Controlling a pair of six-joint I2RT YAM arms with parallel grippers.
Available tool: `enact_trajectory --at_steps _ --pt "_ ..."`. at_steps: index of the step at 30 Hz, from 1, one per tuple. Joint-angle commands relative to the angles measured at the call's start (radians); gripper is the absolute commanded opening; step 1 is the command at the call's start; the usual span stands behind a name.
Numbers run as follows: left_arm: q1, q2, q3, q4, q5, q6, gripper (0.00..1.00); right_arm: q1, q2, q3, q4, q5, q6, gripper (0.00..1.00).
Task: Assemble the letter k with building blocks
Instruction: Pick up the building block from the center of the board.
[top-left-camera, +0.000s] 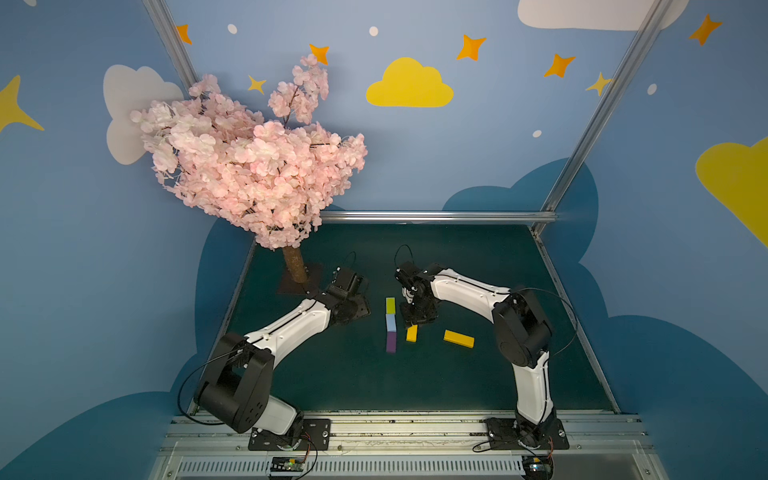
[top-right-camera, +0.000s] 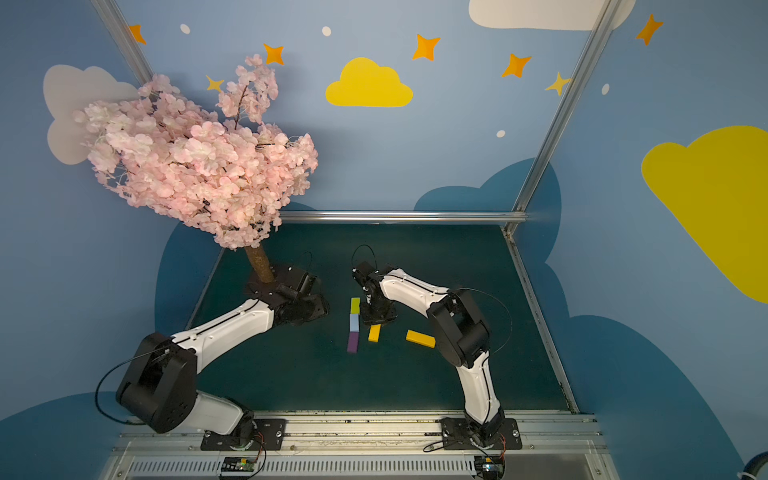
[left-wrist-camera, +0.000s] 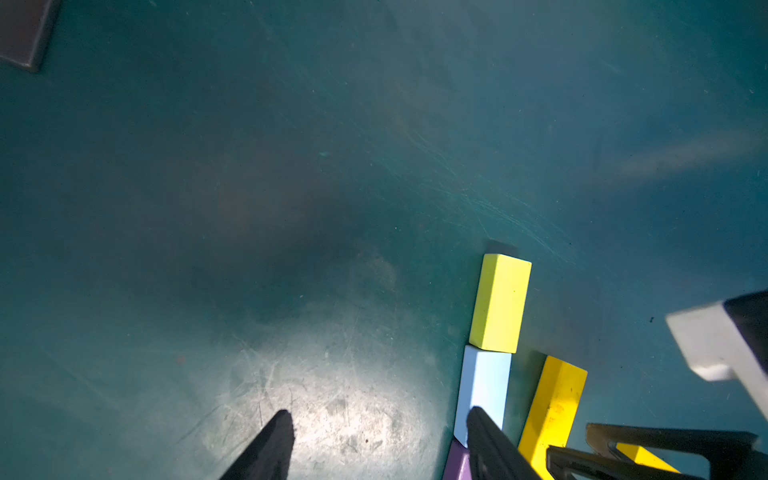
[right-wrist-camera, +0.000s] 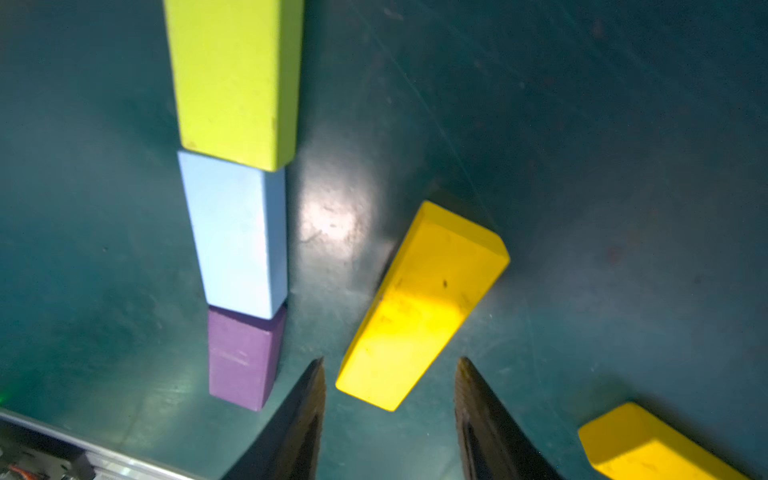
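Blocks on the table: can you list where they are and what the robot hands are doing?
stem: lime-green block, light-blue block, purple block, end to end in a line
first arm: slanted orange-yellow block, beside the stem, not touching
second arm: other orange-yellow block, lying apart
left gripper: open, empty
right gripper: open, over the slanted one

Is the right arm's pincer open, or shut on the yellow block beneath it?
Open. The right wrist view shows the right pincer spread, with a gap on each side of the yellow block lying flat between its tips.
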Motion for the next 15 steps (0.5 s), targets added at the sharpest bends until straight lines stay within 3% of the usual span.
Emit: enact_trajectory --at_steps 1,6,9,15 --pt "0.005 -0.034 -0.026 -0.001 0.004 0.01 0.68 0.0 0.052 0.042 -0.039 0.022 0.034 0.56" --pt "0.005 -0.069 -0.055 0.008 0.005 0.014 0.78 -0.001 0.059 0.042 -0.037 0.059 0.065 0.59" --pt "0.004 -0.086 -0.059 0.011 0.003 0.02 0.98 0.0 0.072 0.051 -0.04 0.055 0.067 0.59" --pt "0.005 -0.094 -0.064 0.019 0.003 0.021 1.0 0.006 0.098 0.055 -0.037 0.051 0.072 0.51"
